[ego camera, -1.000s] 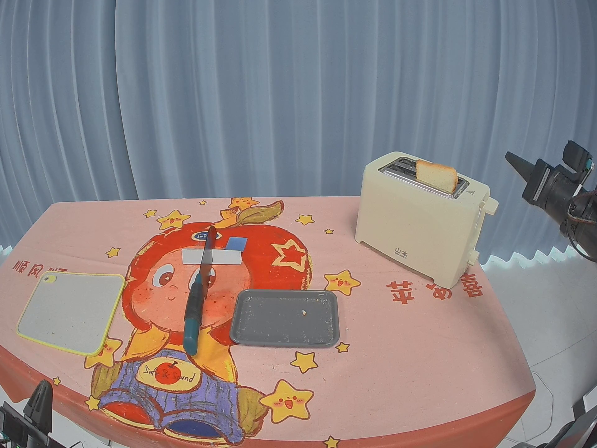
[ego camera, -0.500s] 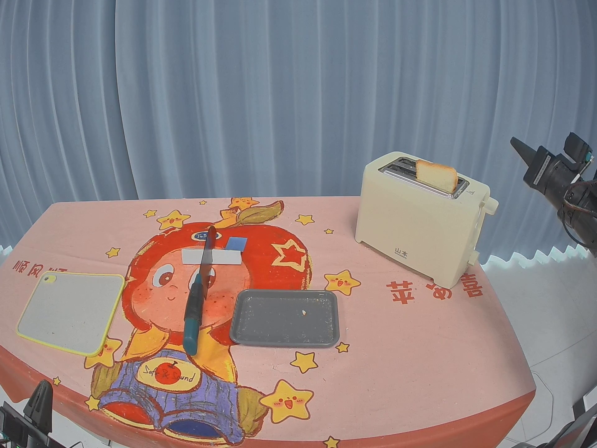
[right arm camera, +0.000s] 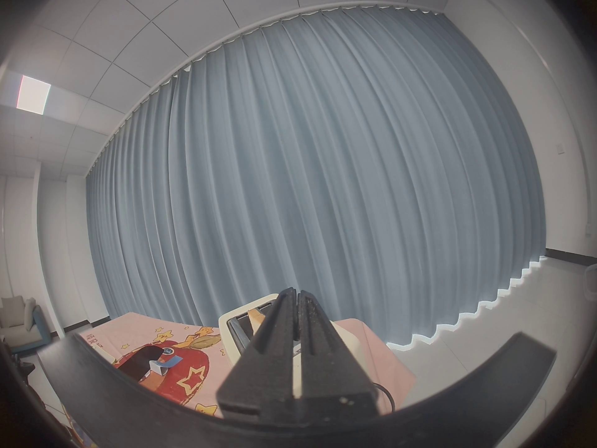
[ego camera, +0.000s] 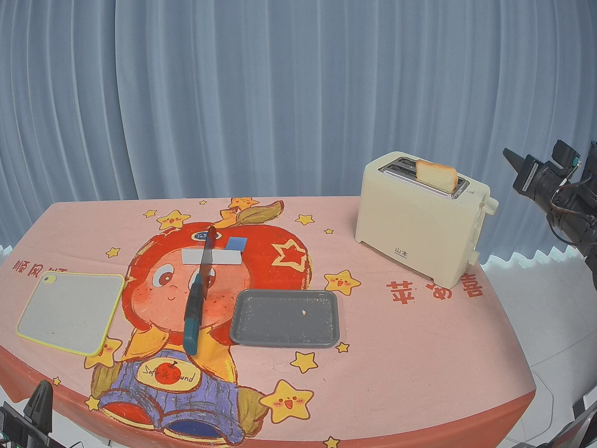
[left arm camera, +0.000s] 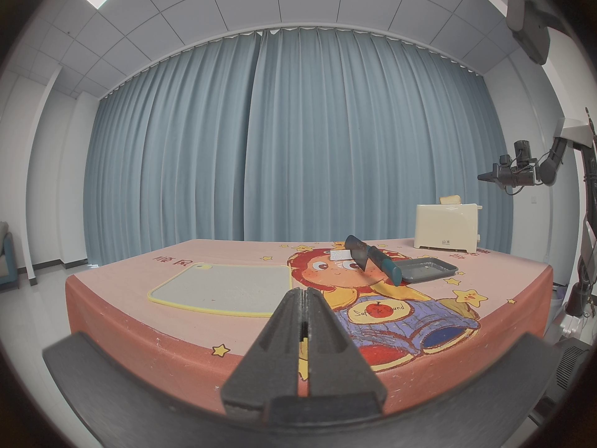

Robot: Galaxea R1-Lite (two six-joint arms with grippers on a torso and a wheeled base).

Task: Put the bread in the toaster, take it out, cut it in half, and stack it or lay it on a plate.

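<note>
A slice of bread [ego camera: 437, 175] stands upright in a slot of the cream toaster [ego camera: 413, 222] at the table's right back. My right gripper [ego camera: 509, 155] hangs shut in the air to the right of the toaster, about level with its top and pointing at it; in the right wrist view the gripper [right arm camera: 296, 297] shows its fingers pressed together, with the toaster [right arm camera: 245, 328] below. My left gripper [left arm camera: 305, 297] is shut and empty, low off the table's front left corner. A teal-handled knife [ego camera: 196, 300] leans on a white block [ego camera: 211, 256]. The grey plate [ego camera: 242, 337] lies mid-table.
A yellow-rimmed cutting board [ego camera: 71, 311] lies at the front left. The patterned cloth drops off at the table's front edge [ego camera: 373, 427]. A blue curtain [ego camera: 280, 82] hangs behind the table. Bare cloth lies between the plate and the toaster.
My right gripper rose and drew slightly right, then came back left toward the toaster. The bread, knife, plate and left gripper have stayed put.
</note>
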